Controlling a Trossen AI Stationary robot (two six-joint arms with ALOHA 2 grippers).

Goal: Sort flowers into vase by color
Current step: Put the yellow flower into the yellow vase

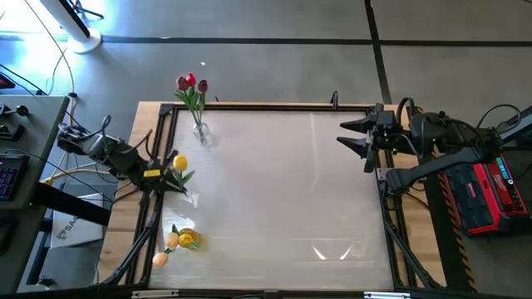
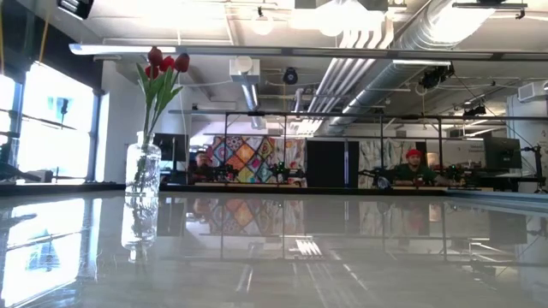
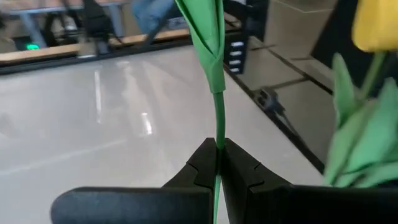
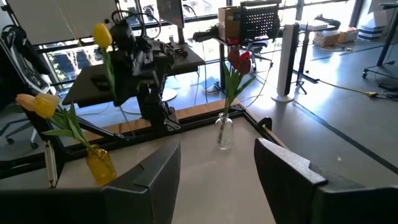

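Left gripper (image 1: pixel 158 176) sits at the table's (image 1: pixel 283 199) left edge, clamped on a yellow tulip's (image 1: pixel 179 163) green stem. Right gripper (image 1: pixel 353 143) waits at the far right edge, fingers spread and empty, the wide pale tabletop between them bare. Red tulips (image 1: pixel 191 83) stand in a clear vase (image 1: pixel 200 133) at the far left corner; more yellow blooms (image 1: pixel 179 241) in an amber vase (image 4: pixel 99 165) lie nearer along the left edge.
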